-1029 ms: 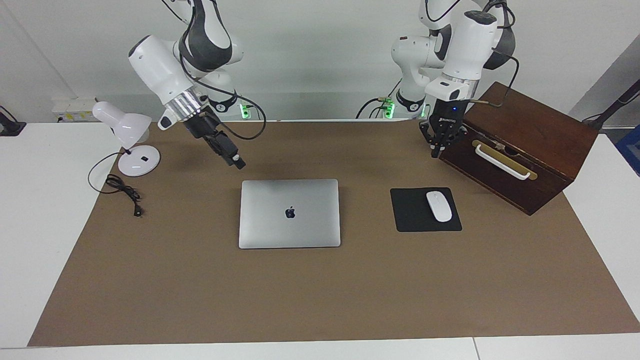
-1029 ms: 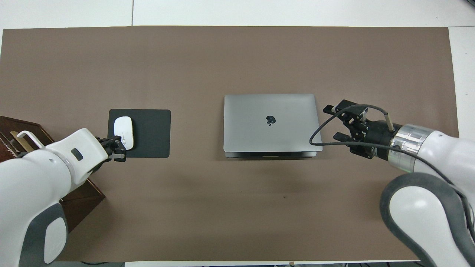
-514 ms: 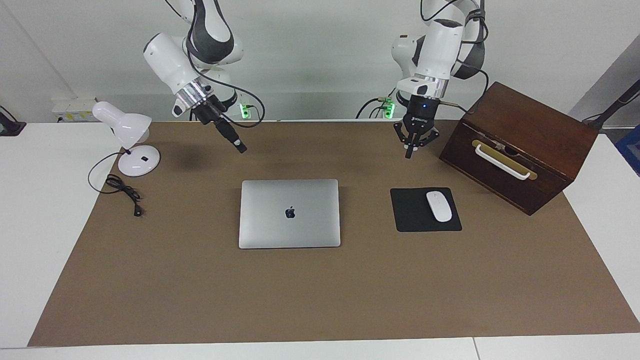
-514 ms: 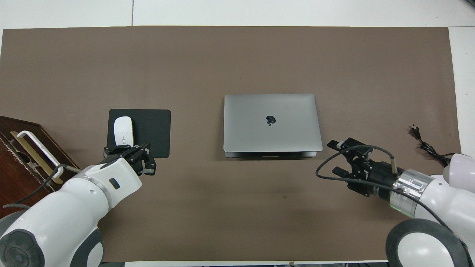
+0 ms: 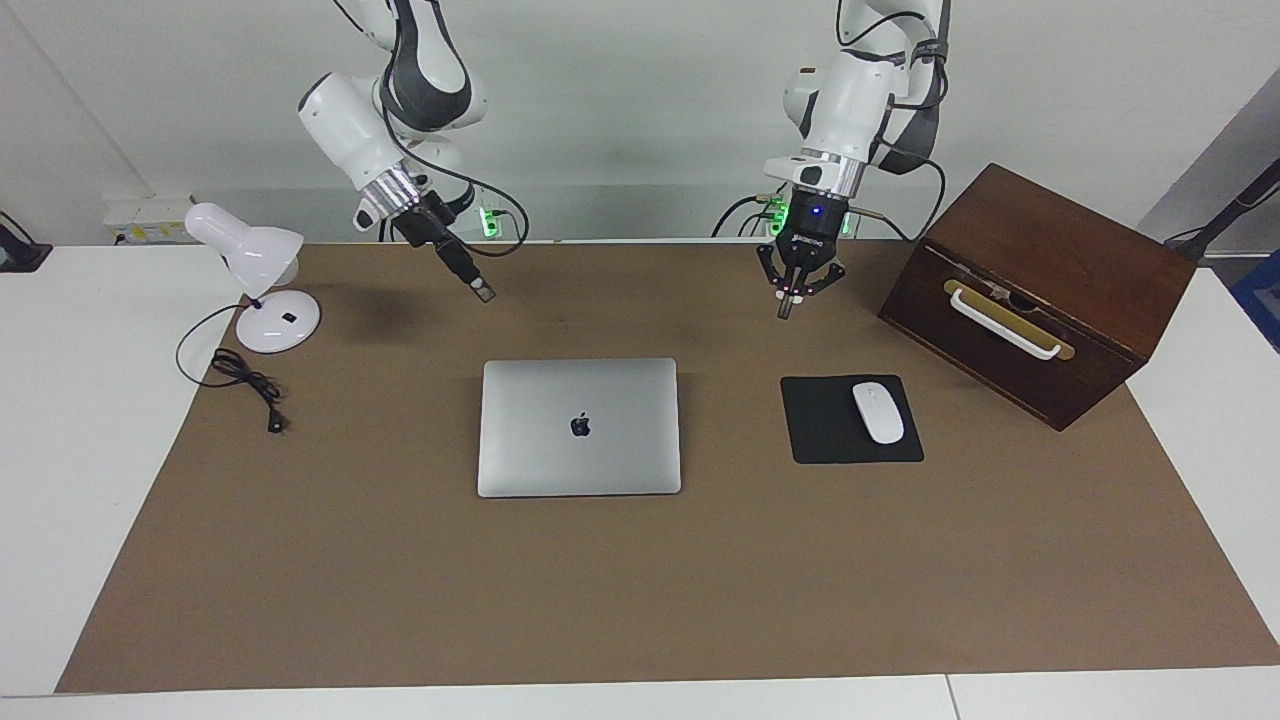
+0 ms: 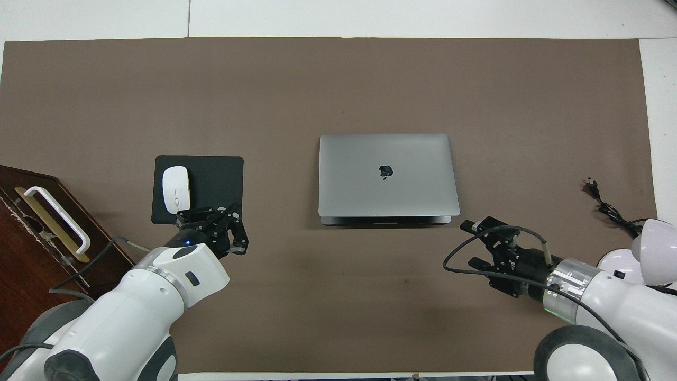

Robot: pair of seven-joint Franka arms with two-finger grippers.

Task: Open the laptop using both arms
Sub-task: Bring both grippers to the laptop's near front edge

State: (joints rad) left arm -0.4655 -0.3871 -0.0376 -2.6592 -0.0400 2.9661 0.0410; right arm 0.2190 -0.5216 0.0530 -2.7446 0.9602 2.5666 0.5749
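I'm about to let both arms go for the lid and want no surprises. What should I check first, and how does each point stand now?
1. Thin silver-grey metal laptop shut, flat on the brown mat: ok.
2. Nothing lying on its lid: ok.
3. Left end effector shut, empty, up over bare mat: ok.
4. Right end effector open, empty, up over bare mat: ok.
5. White mouse on black mouse pad, apart from the laptop: ok.
6. Which laptop edge lifts: cannot tell.
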